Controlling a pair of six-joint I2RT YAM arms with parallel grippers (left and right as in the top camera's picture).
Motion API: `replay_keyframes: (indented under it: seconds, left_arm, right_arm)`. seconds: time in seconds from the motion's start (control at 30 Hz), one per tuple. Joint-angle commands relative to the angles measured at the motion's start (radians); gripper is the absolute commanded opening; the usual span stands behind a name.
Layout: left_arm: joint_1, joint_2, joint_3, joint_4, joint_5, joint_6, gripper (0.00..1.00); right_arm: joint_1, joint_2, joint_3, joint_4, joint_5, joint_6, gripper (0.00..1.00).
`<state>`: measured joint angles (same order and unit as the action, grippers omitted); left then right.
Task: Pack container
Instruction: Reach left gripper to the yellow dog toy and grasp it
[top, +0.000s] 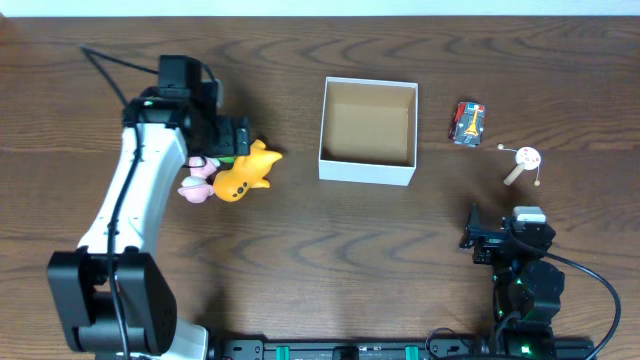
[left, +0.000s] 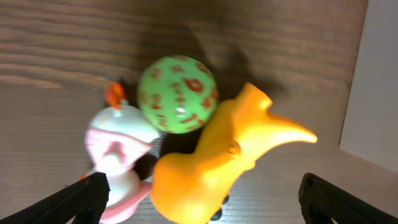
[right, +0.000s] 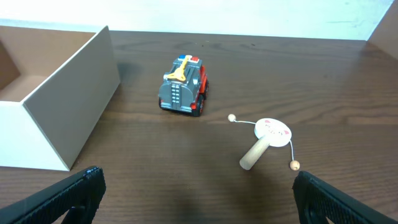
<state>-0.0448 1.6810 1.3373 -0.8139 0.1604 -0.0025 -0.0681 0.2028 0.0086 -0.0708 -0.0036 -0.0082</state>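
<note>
My left jaws are wide open, empty, over the orange plastic toy animal (left: 211, 168); I would lower centred, clear of the green spotted ball (left: 177, 94).

On my remote feed, a dark brown wood-grain tabletop (top: 330, 270) fills the overhead view from edge to edge, its grain running left to right. The light is even and the shadows are soft. In the right wrist view, a pale white surface (right: 249, 18) lies beyond the tabletop's far edge.
</note>
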Motion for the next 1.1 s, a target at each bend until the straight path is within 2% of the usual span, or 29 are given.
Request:
replay_keyframes:
  seconds: [0.0, 0.47, 0.63, 1.07]
  left_arm:
    - [-0.031, 0.037, 0.015, -0.026, 0.015, 0.103, 0.99]
    - [-0.044, 0.157, 0.008, -0.068, 0.012, 0.171, 0.93]
    - [-0.044, 0.173, 0.008, -0.074, 0.012, 0.179, 0.84]
    - [-0.044, 0.176, 0.008, -0.097, 0.013, 0.182, 0.85]
  right_arm:
    - [0.021, -0.002, -0.003, -0.003, 0.006, 0.003, 0.99]
    - [0.021, -0.002, -0.003, -0.003, 0.006, 0.003, 0.99]
    - [0.021, -0.002, -0.003, -0.003, 0.006, 0.003, 0.99]
    - [0.021, -0.002, -0.003, -0.003, 0.006, 0.003, 0.99]
